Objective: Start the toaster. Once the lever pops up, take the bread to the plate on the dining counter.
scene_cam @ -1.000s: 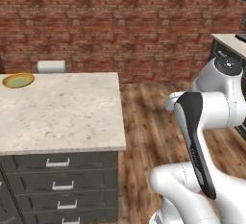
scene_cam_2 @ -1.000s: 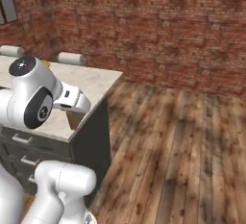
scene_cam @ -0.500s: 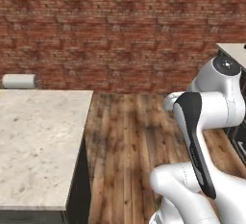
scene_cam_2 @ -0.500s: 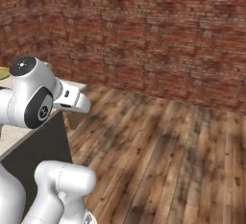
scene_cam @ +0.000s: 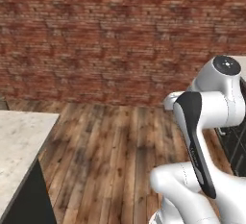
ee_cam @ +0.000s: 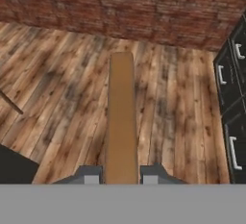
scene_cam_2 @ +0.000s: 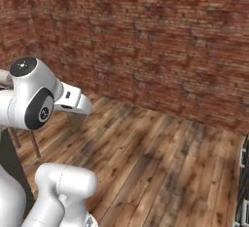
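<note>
The bread [ee_cam: 120, 112], a thin brown slice seen edge-on, stands between my two finger tips in the hand view, above the wooden floor. My gripper [ee_cam: 120, 175] is shut on it. In the right base view my gripper [scene_cam_2: 77, 118] hangs at the end of the white hand, left of centre and over the floor. A corner of the beige speckled dining counter [scene_cam: 19, 141] shows at the lower left of the left base view. The toaster and the plate are out of view.
A red brick wall [scene_cam: 120, 35] runs across the back, with open wooden floor [scene_cam: 110, 155] in front of it. Dark drawer fronts with pale handles [ee_cam: 233, 98] stand at the right of the hand view. Thin dark legs [scene_cam_2: 34, 144] show behind the arm.
The whole scene has slid left in both base views, so the camera has turned. The dining counter has shrunk to a corner and the plate has left the picture. The grip looks unchanged.
</note>
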